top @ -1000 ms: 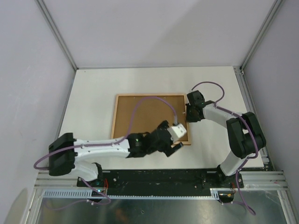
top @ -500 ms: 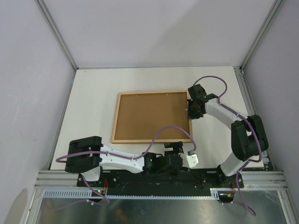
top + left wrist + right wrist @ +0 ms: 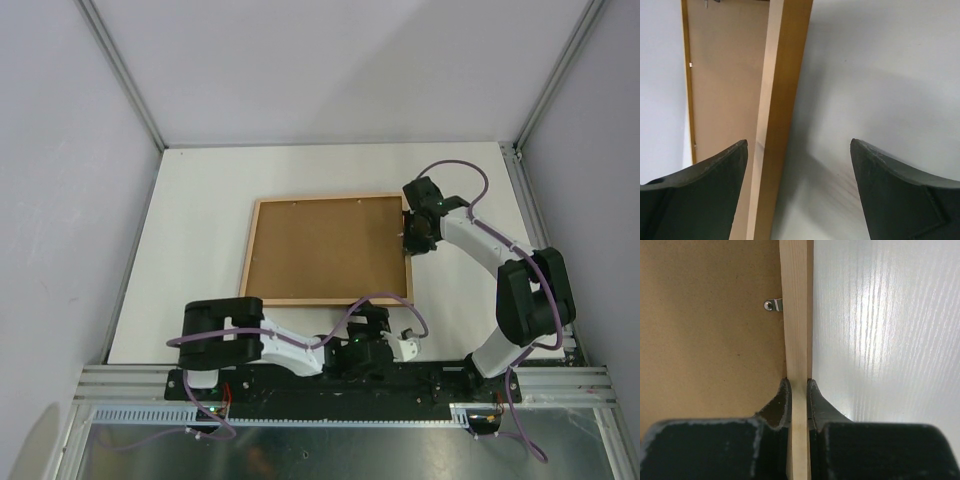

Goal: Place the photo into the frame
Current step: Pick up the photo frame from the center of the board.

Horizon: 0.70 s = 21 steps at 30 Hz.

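Note:
The frame [image 3: 409, 270] is mid-table with its right side lifted, light-wood face up, with a brown backing board [image 3: 328, 250] filling it. The photo is hidden. My right gripper [image 3: 412, 233] is shut on the frame's right rail; in the right wrist view the gripper [image 3: 797, 385] pinches the rail [image 3: 796, 315] from both sides. My left gripper [image 3: 407, 335] is open and empty, low by the table's near edge, just short of the frame's near right corner. In the left wrist view the gripper [image 3: 799, 144] faces the rail [image 3: 785, 90] and the board [image 3: 725, 80].
A small metal clip [image 3: 773, 304] sits on the board against the right rail. Bare white table [image 3: 200, 230] surrounds the frame. Grey walls with metal posts enclose the table. The arm bases and a black rail [image 3: 330, 380] run along the near edge.
My left arm has come down lower by the frame's near right corner. The frame has turned slightly. My right gripper stays on the right rail.

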Available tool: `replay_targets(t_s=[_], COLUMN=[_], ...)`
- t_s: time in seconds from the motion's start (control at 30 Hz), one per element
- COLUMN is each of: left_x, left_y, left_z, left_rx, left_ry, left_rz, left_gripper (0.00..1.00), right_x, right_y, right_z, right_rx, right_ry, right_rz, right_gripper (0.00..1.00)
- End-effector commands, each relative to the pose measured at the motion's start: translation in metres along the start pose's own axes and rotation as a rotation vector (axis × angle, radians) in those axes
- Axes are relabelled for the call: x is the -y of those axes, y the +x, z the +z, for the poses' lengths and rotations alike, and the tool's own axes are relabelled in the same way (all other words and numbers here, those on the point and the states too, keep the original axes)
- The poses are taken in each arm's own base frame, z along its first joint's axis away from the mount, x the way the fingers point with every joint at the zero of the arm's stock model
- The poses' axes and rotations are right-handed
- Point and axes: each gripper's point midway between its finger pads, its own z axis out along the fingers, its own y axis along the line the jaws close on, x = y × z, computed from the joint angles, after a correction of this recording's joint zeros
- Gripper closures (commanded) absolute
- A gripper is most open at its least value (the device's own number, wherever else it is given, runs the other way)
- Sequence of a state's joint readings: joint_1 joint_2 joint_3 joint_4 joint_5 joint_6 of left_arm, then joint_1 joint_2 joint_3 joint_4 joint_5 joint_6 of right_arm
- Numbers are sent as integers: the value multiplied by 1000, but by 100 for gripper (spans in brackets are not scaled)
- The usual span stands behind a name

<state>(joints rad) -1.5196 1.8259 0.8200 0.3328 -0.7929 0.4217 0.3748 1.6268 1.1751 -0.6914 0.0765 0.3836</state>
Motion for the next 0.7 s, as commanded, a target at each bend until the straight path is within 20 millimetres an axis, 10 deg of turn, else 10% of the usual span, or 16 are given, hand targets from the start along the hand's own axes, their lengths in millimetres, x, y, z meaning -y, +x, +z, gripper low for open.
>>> replay_targets(t_s=[0.0,0.67], left_x=[-27,-67], left_y=[-1,10], left_z=[8,30], left_rx=[6,-22], left_ry=[-135,-309], left_rz=[-26,11], left_gripper=[14,55], right_x=[-18,-16], right_y=[-31,-29], right_z=[-33,-36], right_rx=[99,73], right_ry=[-92,-130], right_rz=[44,48], right_gripper=[100,100])
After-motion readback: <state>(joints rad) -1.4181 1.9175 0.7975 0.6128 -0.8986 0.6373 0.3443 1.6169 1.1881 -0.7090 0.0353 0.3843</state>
